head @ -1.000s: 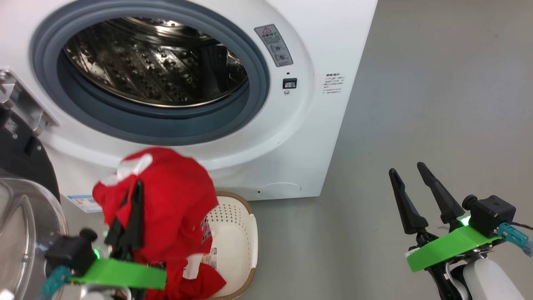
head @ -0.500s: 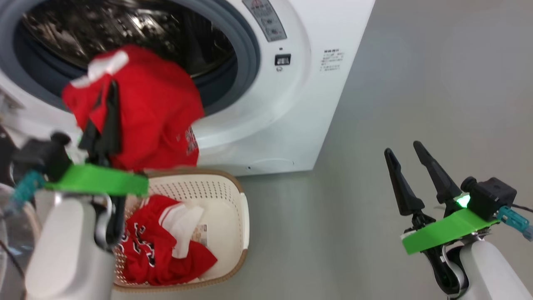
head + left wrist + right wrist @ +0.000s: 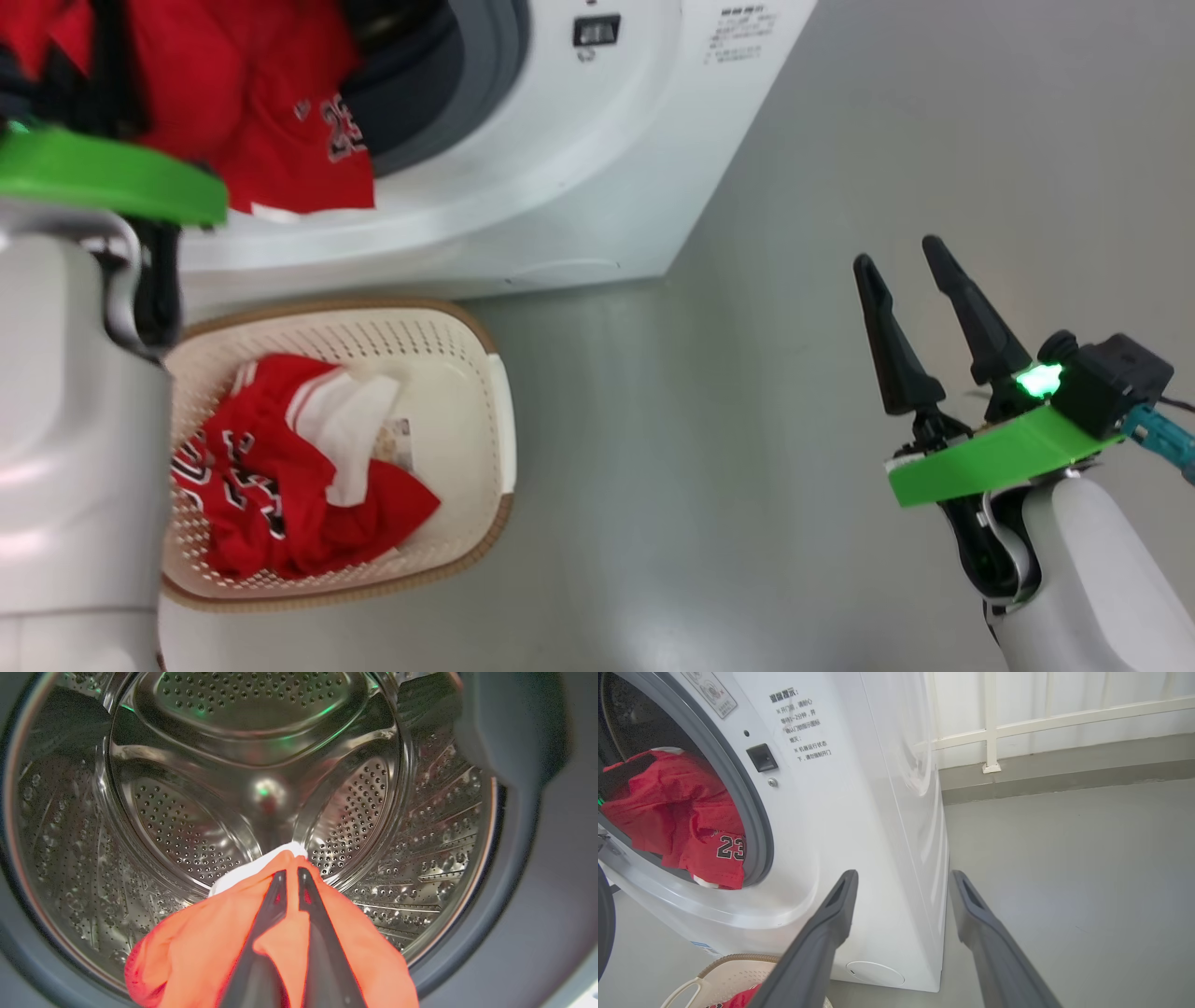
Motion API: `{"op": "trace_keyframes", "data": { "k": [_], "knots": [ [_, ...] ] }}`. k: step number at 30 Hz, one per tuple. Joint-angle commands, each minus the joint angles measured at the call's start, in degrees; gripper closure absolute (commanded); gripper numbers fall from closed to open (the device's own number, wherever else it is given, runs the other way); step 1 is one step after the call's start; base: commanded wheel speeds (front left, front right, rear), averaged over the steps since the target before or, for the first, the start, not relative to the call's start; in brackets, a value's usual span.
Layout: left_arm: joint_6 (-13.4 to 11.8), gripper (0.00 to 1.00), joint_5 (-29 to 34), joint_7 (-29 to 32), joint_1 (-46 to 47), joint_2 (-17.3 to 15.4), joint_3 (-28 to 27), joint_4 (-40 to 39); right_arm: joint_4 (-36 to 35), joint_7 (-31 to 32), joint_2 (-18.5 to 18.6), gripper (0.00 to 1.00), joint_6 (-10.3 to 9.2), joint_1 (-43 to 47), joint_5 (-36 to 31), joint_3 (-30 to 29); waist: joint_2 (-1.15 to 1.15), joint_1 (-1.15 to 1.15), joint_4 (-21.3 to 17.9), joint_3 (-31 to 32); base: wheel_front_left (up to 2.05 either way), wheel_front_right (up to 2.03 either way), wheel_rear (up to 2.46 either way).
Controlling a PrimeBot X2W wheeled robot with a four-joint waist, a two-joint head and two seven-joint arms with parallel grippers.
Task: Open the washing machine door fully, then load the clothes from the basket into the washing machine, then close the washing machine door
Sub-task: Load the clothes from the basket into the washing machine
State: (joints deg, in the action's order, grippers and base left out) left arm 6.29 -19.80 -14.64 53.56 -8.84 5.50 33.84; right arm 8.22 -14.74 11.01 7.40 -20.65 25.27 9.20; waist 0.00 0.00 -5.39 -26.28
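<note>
Left claw is pinching one bright red garment with a white edge between nearly closed fingers. It's holding it in the mouth of the big white front-loading washing machine and pointing into the perforated steel drum, I'm guessing so it's dropping inside rather than on the rim. Right claw is hanging wide and empty over the grey floor off to the right, probably keeping clear. Counting: one garment gripped, plus one red-and-white heap lying in the single cream perforated plastic basket near the washer's front, though I'm not managing to tell how many pieces are in it.
</note>
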Motion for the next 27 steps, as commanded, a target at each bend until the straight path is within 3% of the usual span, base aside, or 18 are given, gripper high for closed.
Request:
{"op": "trace_keyframes", "data": {
  "k": [1, 18, 21, 27],
  "knots": [
    [0.22, 1.00, 0.27, -0.34, 2.50, -2.63, -1.73, -0.33, -1.68, -0.26, -0.25, 0.00, 0.09, -0.60, -0.42, 1.03, 0.00, 0.00, -2.54, -4.62, 0.00, 0.00, 0.00],
    [0.78, 1.00, 2.52, -0.35, 20.56, -6.40, -3.28, 14.97, -3.00, -0.26, -2.47, 0.00, 0.09, -3.62, -0.86, 1.45, 0.00, 0.00, -8.60, -13.50, 0.00, 0.00, 0.00],
    [0.30, 1.00, 3.84, -0.35, 23.35, -7.11, -3.73, 14.07, -3.29, -0.26, -2.76, 0.00, 0.09, -3.72, -0.87, 1.38, 0.00, 0.00, -9.49, -14.89, 0.00, 0.00, 0.00],
    [-1.44, 1.00, 7.38, -0.36, 22.69, -6.80, -6.95, 3.01, -3.62, -0.26, -3.36, 0.00, 0.09, -3.94, -1.01, 1.28, 0.00, 0.00, -10.33, -16.38, 0.00, 0.00, 0.00]
  ]
}}
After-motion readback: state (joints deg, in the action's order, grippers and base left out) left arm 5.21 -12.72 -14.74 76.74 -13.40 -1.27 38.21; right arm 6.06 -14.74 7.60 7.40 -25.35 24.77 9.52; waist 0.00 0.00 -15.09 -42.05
